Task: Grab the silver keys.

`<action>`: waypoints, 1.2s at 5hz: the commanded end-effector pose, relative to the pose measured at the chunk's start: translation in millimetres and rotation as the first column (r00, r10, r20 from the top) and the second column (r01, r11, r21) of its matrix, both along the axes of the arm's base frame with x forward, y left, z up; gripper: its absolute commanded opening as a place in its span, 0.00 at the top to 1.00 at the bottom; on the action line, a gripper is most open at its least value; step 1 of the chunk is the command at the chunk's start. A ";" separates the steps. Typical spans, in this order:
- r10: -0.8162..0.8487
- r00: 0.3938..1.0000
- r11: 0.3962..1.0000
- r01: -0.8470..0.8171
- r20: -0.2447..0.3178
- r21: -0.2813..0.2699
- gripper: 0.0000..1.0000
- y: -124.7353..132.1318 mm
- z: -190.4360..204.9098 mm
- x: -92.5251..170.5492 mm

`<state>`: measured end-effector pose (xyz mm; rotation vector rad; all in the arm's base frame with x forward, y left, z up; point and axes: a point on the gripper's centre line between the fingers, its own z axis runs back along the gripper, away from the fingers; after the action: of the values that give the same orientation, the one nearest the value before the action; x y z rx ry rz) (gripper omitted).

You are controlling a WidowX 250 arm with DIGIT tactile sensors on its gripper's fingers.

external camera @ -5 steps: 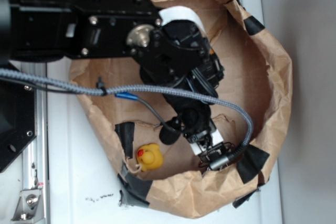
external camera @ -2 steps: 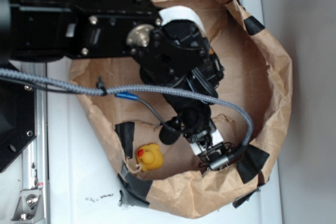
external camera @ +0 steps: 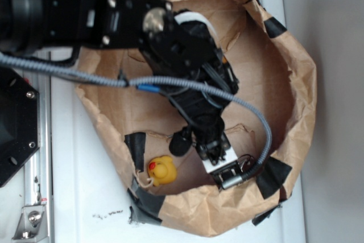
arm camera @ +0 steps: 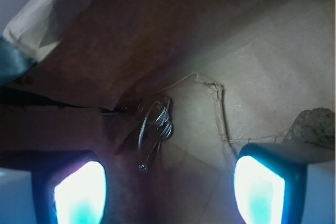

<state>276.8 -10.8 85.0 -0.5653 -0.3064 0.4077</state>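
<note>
silver keys (arm camera: 153, 129) lie untouched between the wide-apart fingers (arm camera: 79, 190) on brown paper.

arm (external camera: 187, 66) over brown paper bag (external camera: 296, 83) | yellow duck (external camera: 161, 170) inside | gripper (external camera: 224, 166) low

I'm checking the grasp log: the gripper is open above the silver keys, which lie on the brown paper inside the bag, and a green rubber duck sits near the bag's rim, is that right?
Nearly. The duck is yellow, not green, as the exterior view shows. The rest holds: in the wrist view the gripper is open, and the silver keys lie on the brown paper inside the bag.
</note>
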 end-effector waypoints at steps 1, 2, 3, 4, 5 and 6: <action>-0.009 0.999 0.997 0.006 0.046 0.071 0.00 4.8 -6.9 8.2; -0.013 0.998 0.995 0.006 0.066 0.101 0.00 1.8 -9.1 9.6; -0.048 0.998 0.996 0.045 0.042 0.081 0.00 -8.7 -13.9 9.0; -0.081 0.995 0.996 0.079 0.052 0.045 0.00 -20.0 -9.1 5.9; -0.097 0.994 0.994 0.094 0.053 0.046 0.00 -30.5 -14.9 9.1; -0.111 0.992 0.993 0.109 0.063 0.033 0.00 -36.7 -19.6 12.3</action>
<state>285.9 -44.7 55.2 -0.5607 -0.3143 0.3132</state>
